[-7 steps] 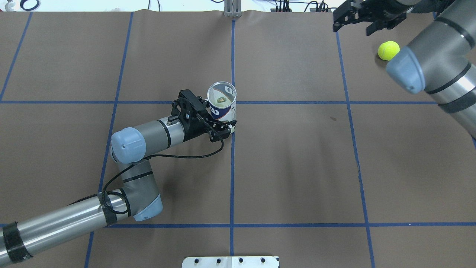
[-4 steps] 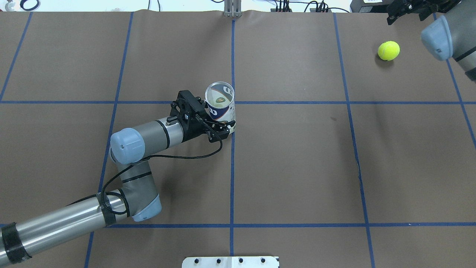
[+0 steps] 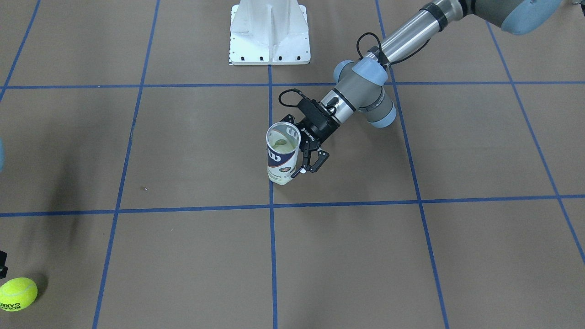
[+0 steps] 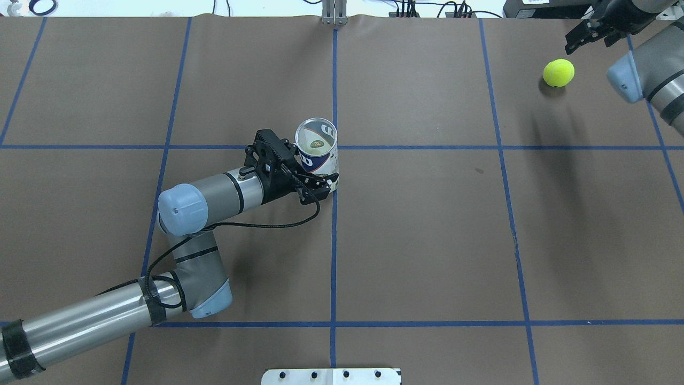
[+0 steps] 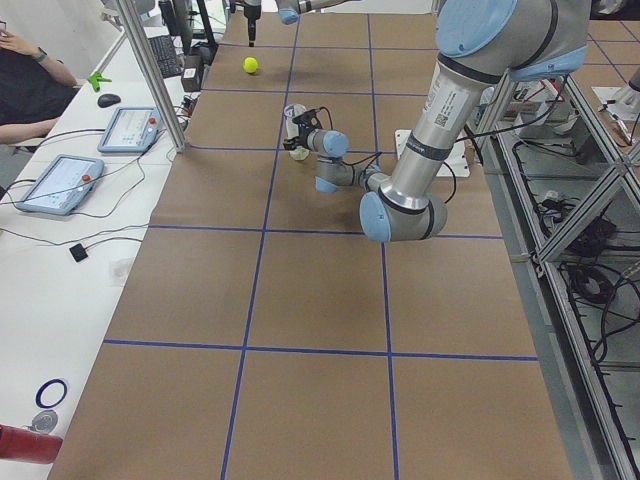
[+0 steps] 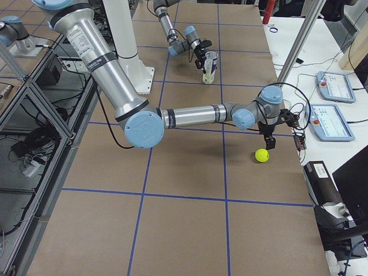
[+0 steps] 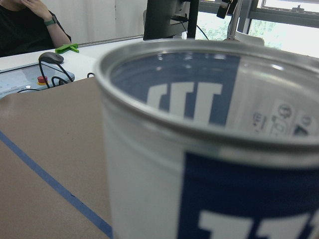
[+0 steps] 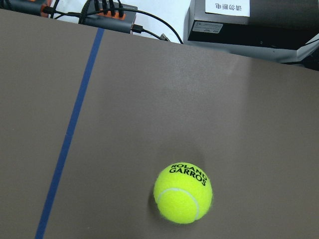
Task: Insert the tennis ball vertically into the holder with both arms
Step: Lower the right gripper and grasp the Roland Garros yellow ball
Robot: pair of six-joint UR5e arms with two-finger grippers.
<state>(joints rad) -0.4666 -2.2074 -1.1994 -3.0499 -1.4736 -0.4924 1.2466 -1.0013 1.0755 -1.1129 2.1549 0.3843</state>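
The left arm [image 4: 211, 193] reaches in low from the left of the holder [image 4: 317, 152]. Its tool [image 4: 319, 183] is wide open around the holder's lower wall. The holder stands upright on the tabletop [image 4: 427, 240], mouth up, at a crossing of blue tape lines [image 4: 427, 147]. It is a clear, thin-walled plastic tube with a silvery rim and a glossy navy-and-white label. A small yellow-green patch shows deep inside, and I cannot tell what it is.

Far to the right of the holder, and farther from the robot, the tennis ball [image 4: 559, 72] lies free on the tabletop. It is round, covered in fuzzy yellow felt, with a white seam and black lettering. Farther right of the holder again, raised off the tabletop, the right tool [image 4: 590, 31] hangs from the right arm [image 4: 646, 77]. It has hold of nothing, and it is spread wide open.

The step in hand looks to be picking up the ball. To do it well, I would centre the right tool over the ball, come straight down and close across its widest part. A round ball on the smooth brown covering will roll from a glancing touch. Felt grips well, so a moderate squeeze should do. The left tool should hold the holder plumb without crushing its thin wall, since the mouth looks barely wider than the ball.
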